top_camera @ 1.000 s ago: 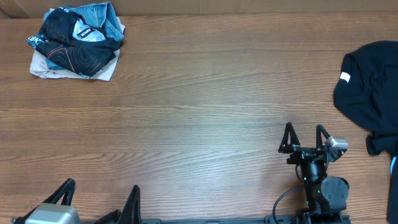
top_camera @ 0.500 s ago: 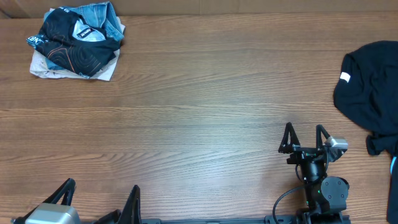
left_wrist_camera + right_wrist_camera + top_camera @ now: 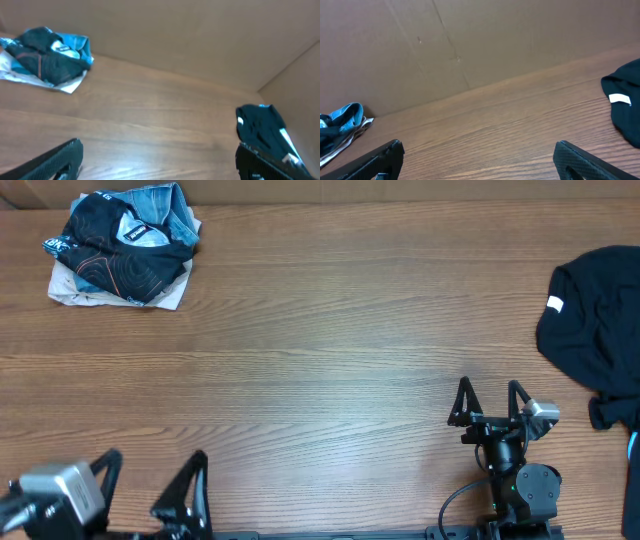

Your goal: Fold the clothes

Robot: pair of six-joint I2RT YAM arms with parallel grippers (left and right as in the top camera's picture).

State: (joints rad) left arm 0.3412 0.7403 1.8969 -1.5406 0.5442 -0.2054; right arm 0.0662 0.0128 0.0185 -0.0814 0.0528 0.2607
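Surface: a wooden table [image 3: 330,350] of brown, long-grained boards, the grain running left to right across the overhead view; its middle shows only wood
Room: a plain brown wall [image 3: 470,40], cardboard-like with faint creases, rises straight from the far edge of the table in both wrist views
Task's thing, place: the jersey [image 3: 130,272] lies in the upper left corner of the overhead frame, well apart from both arms; it is black with fine orange contour lines
Task's thing, lie: it is bunched in a heap on top of a pale cloth [image 3: 70,292] and a light blue cloth [image 3: 175,205]; the orange-lined part faces the lower edge of the frame; the heap is about as wide as it is deep, so no long axis can be told
Other cloth: a black garment [image 3: 595,320] with a small white label [image 3: 555,304] lies crumpled at the right edge of the frame, partly cut off
Left gripper [image 3: 156,457]: at the lower left edge; jaws spread fully apart; nothing between them
Right gripper [image 3: 489,383]: at the lower right, fingers pointing toward the top of the frame; jaws spread fully apart, empty; near the black garment but not touching it
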